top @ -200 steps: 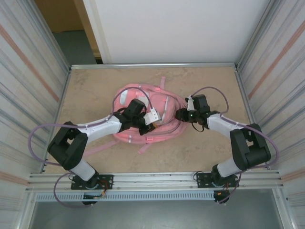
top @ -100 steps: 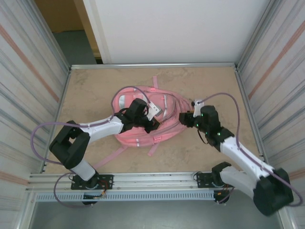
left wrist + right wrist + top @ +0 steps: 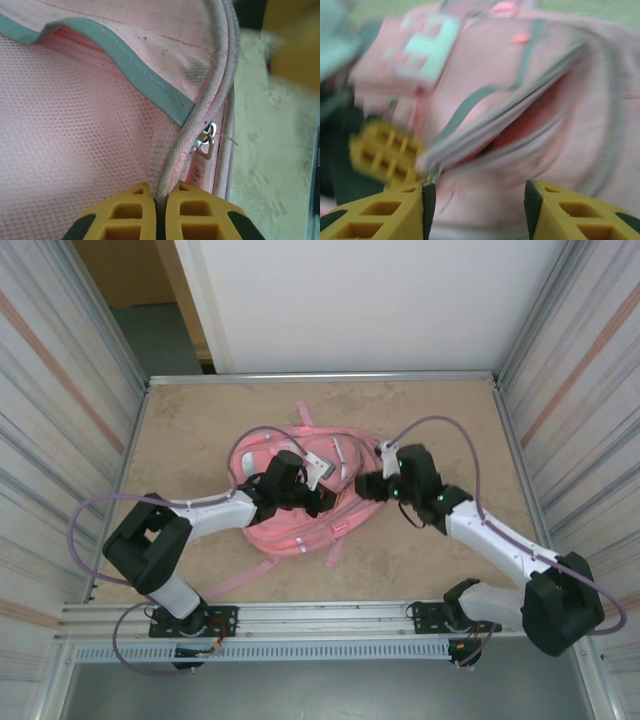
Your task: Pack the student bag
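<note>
"How far along was the packing?"

"Early, by the look of it. The student bag (image 3: 300, 528) lay in the middle of the table (image 3: 200, 430) with its mouth parted. Whether anything was inside could not be told, so loading and zipping probably remained."

"And the grippers?"

"The left gripper (image 3: 160, 212) was pinched tight on the bag's piped rim, just beside the metal zip pull (image 3: 206, 142). The right gripper (image 3: 477, 202) hovered at the opening, spread wide, holding nothing."
</note>
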Robot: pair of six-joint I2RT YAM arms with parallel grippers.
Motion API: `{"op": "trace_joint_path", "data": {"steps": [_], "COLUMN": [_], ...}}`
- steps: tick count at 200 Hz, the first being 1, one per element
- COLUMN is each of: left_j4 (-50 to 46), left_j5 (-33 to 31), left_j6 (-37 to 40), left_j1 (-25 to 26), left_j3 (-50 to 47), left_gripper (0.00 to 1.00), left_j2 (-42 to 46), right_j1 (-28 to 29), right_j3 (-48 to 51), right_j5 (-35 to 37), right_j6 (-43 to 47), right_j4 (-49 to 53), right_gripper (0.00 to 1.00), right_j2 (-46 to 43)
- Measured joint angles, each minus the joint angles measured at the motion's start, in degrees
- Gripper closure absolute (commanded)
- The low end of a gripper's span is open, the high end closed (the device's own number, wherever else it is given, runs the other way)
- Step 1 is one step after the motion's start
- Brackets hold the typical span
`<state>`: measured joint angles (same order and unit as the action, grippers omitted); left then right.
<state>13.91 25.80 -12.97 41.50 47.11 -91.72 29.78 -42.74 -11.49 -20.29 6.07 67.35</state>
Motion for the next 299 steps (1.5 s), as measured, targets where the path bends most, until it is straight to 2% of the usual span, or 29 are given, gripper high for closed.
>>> {"op": "trace_joint_path", "data": {"steps": [10, 33, 43, 75, 118, 156, 209, 231, 299], "left_j4": [0.44, 1.07, 1.01, 0.96, -0.22, -1.27, -3.93, -5.53, -6.8], "left_j5": [0.31, 1.2, 1.22, 1.22, 0.59, -0.24, -0.63, -1.05, -1.92], "left_j6": [-0.55, -1.07, -1.05, -0.76, 2.01, 3.69, 6.51, 7.65, 9.09], "left_j1": [0.15, 0.44, 0.55, 0.7, 1.51, 1.75, 2.01, 2.19, 2.84], "left_j3": [0.0, 0.0, 0.0, 0.02, 0.26, 0.35, 2.01, 2.8, 3.37], "left_gripper": [1.0, 1.0, 1.0, 1.0, 1.0, 1.0, 1.0, 1.0, 1.0], "left_j2": [0.0, -0.31, -0.31, -0.31, -0.31, -0.31, -0.31, -0.31, -0.31], "right_j1": [-0.17, 3.32, 4.81, 8.68, 9.62, 11.58, 16.33, 17.18, 17.14], "right_j3": [-0.85, -0.81, -1.07, -4.33, -4.96, -6.49, -9.53, -9.92, -10.36], "right_j5": [-0.5, -1.27, -1.62, 1.11, 4.11, 8.24, 20.52, 23.28, 22.47], "right_j6": [-5.88, -18.95, -23.41, -30.27, -33.48, -33.92, -33.05, -32.72, -30.23], "right_j4": [1.9, 8.02, 10.38, 14.16, 12.79, 13.64, 19.28, 21.2, 21.84], "right_gripper": [0.5, 0.57, 0.55, 0.57, 0.7, 0.69, 0.71, 0.74, 0.73], "right_j2": [-0.2, -0.59, -0.02, 3.41, 6.43, 8.24, 8.48, 8.37, 8.31]}}
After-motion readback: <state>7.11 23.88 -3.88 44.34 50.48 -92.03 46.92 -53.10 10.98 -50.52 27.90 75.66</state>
